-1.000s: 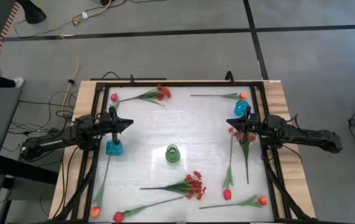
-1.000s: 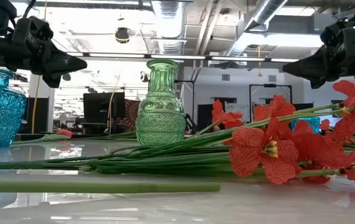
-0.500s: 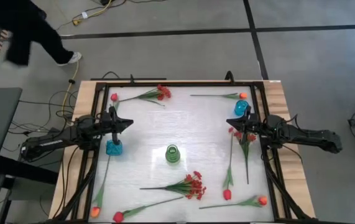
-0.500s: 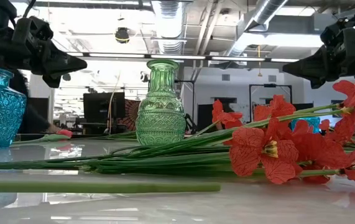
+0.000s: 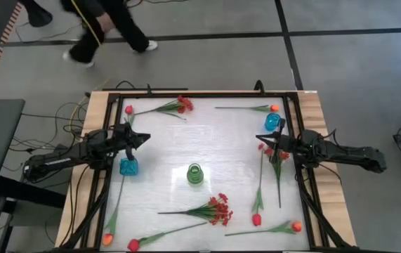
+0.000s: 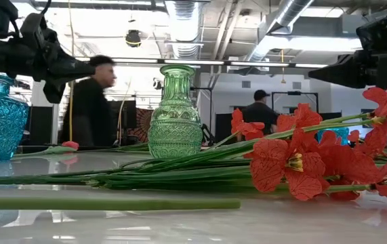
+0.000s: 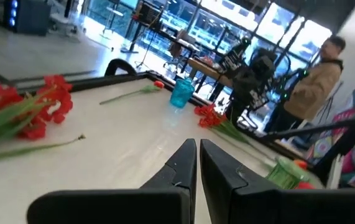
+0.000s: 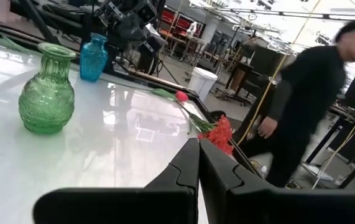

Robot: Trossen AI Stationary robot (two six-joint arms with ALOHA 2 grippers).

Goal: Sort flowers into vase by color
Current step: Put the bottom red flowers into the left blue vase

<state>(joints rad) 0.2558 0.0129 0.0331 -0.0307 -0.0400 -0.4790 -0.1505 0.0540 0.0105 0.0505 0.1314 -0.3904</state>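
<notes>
Overhead, white surface framed in black rails, person walking past its far edge. Left arm parked at left side, left gripper fingers together, holding nothing, just above blue vase. Right arm at right side, right gripper fingers together too, empty, beside second blue vase. Green vase stands mid-surface, empty. Flowers all lie flat, scattered: big red spray near front, red spray at back left, red spray under right arm, red tulips and orange tulip along front. At table height, stems and red blooms block the foreground.
</notes>
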